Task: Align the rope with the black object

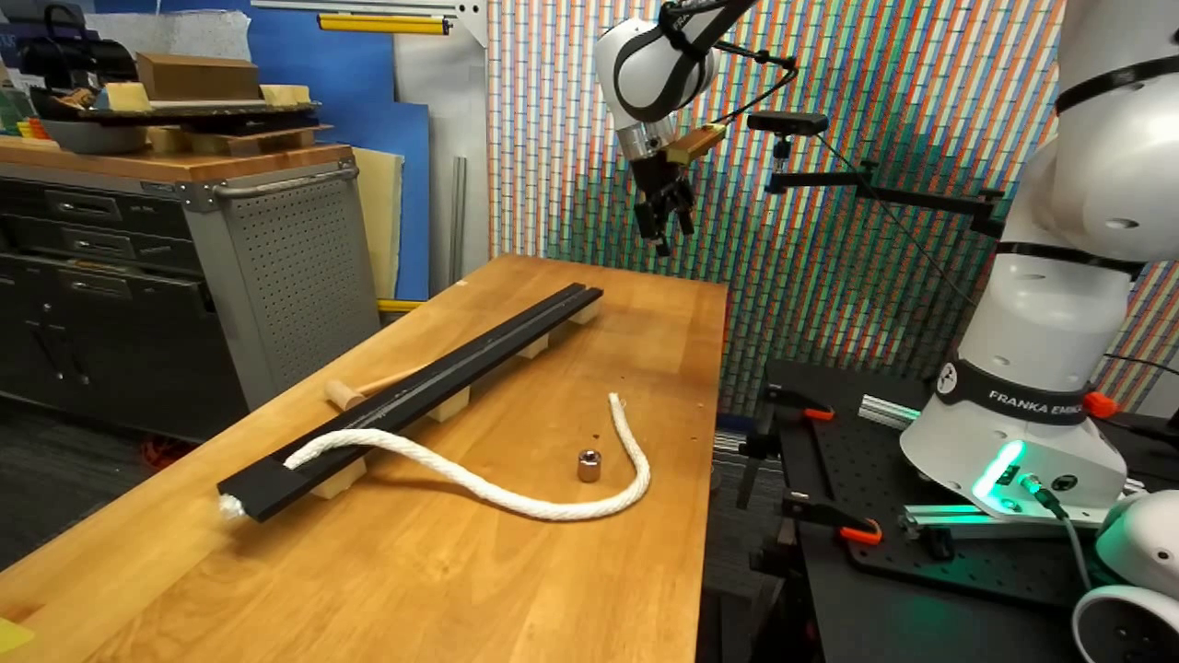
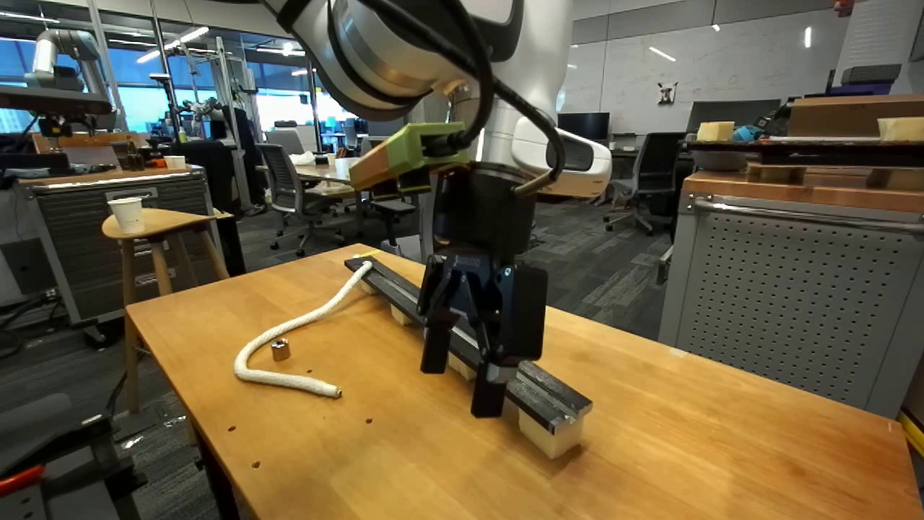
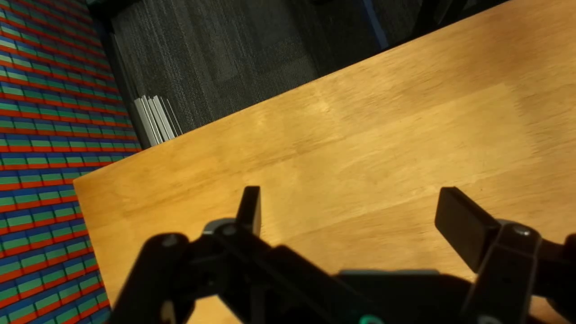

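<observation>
The white rope (image 1: 553, 511) (image 2: 285, 380) has one end at the near end of the black bar (image 1: 442, 376) (image 2: 556, 401) in an exterior view. A short tip shows at the bar's end face, and the rope comes out of the bar's top a little further along. From there it arches off the bar and curves over the table, its free end lying apart from the bar. My gripper (image 1: 665, 226) (image 2: 462, 386) is open and empty, above the table near the bar's opposite end. The wrist view shows bare wood between the fingers (image 3: 351, 211); rope and bar are out of that view.
The bar rests on several small pale blocks (image 1: 450, 405) (image 2: 550, 432). A small metal cylinder (image 1: 589, 466) (image 2: 280, 350) stands inside the rope's curve. A wooden mallet (image 1: 344, 395) lies beside the bar's far side. The table edge and corner (image 3: 81, 182) show in the wrist view.
</observation>
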Motion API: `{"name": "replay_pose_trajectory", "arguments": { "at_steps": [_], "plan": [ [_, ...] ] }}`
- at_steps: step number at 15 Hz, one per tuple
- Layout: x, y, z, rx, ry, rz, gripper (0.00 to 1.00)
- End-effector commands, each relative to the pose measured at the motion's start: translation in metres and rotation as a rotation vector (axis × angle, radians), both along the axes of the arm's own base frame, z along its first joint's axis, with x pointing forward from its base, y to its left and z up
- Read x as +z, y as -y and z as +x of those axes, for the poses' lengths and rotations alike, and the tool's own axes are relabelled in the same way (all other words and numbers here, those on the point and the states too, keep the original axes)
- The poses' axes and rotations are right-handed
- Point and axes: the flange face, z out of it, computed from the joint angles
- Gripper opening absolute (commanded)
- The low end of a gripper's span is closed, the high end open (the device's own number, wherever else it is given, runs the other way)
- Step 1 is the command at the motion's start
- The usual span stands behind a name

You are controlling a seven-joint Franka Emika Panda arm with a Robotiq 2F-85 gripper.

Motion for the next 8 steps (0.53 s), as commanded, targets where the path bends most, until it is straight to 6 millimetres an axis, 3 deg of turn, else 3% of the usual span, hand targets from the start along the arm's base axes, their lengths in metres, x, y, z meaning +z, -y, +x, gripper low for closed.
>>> {"name": "replay_pose_trajectory", "arguments": {
  "at_steps": [1, 8],
  "plan": [
    [-0.001, -0.001, 0.001, -0.022, 0.004, 0.006, 1.0],
    [0.0, -0.015, 0.016, -0.298, 0.137, 0.065, 1.0]
  ]
}}
